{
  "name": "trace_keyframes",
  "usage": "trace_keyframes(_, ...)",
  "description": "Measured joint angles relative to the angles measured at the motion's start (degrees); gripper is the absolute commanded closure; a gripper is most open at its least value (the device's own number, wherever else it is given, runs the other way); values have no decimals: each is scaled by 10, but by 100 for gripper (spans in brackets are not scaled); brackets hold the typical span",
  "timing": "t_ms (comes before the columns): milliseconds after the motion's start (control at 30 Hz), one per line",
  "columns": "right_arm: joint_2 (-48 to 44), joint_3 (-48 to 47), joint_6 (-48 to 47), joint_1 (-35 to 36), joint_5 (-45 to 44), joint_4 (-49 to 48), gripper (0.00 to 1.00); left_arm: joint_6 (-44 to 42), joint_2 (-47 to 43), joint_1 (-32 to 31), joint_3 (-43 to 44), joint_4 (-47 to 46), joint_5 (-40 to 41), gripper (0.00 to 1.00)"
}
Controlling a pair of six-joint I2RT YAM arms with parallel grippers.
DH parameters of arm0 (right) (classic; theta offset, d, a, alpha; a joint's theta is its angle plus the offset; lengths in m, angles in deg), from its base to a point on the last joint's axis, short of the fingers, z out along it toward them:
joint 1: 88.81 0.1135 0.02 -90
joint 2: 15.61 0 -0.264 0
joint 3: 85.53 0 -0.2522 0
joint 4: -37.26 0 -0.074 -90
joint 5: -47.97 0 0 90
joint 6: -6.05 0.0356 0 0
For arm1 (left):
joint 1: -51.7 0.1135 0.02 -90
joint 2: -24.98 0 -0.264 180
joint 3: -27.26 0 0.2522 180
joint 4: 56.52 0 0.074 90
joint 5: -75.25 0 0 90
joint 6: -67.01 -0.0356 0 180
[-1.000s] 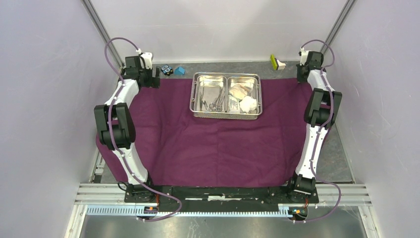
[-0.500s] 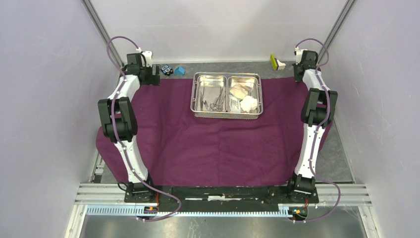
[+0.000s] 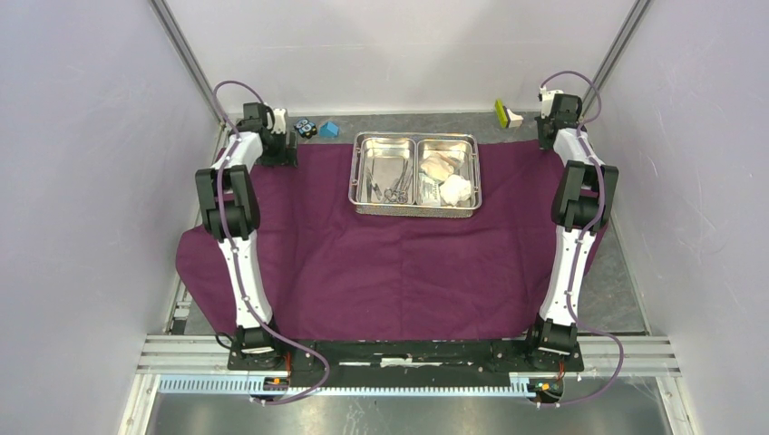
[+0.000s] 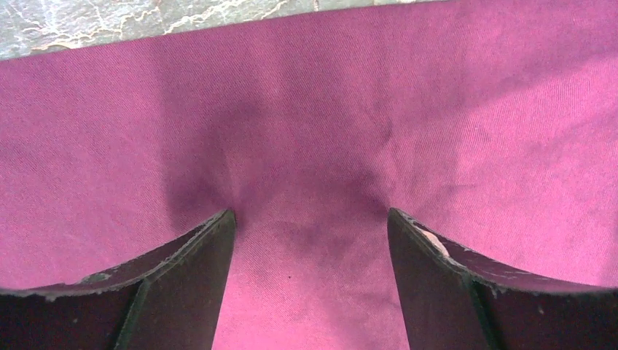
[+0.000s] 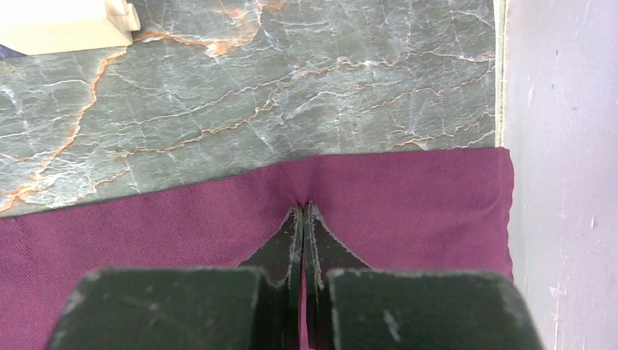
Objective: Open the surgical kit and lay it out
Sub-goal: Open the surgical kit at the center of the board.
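The purple cloth wrap (image 3: 390, 263) lies spread over the table. On its far middle stands the steel tray (image 3: 354, 172), with forceps (image 3: 396, 186) in the left compartment and gauze wads (image 3: 456, 188) and a white packet (image 3: 429, 192) in the right. My left gripper (image 3: 281, 149) is down at the cloth's far left corner. In the left wrist view it (image 4: 311, 212) is open, with its tips on the cloth (image 4: 313, 109) and slightly creased fabric between them. My right gripper (image 3: 547, 143) is at the far right corner. It (image 5: 303, 206) is shut, pinching the cloth (image 5: 408, 189) near its edge.
A small blue block (image 3: 329, 129) and a black-and-blue toy (image 3: 305, 128) sit on the bare marble just beyond the left gripper. A yellow-green and white block (image 3: 504, 113) lies beyond the cloth near the right gripper. Enclosure walls stand close on both sides.
My left arm has moved down and brought its gripper onto the far left corner of the cloth. My right gripper has barely moved, still pinching the cloth corner.
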Motion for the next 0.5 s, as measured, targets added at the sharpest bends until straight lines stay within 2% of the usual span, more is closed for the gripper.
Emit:
trace_keyframes(200,-7,15,-2,0,2,-14,100,-1,14,0,32,38,-3,38)
trace_keyframes(500,-18,39,-6,-1,8,-31,100,-11,41,1,82,97,-5,79)
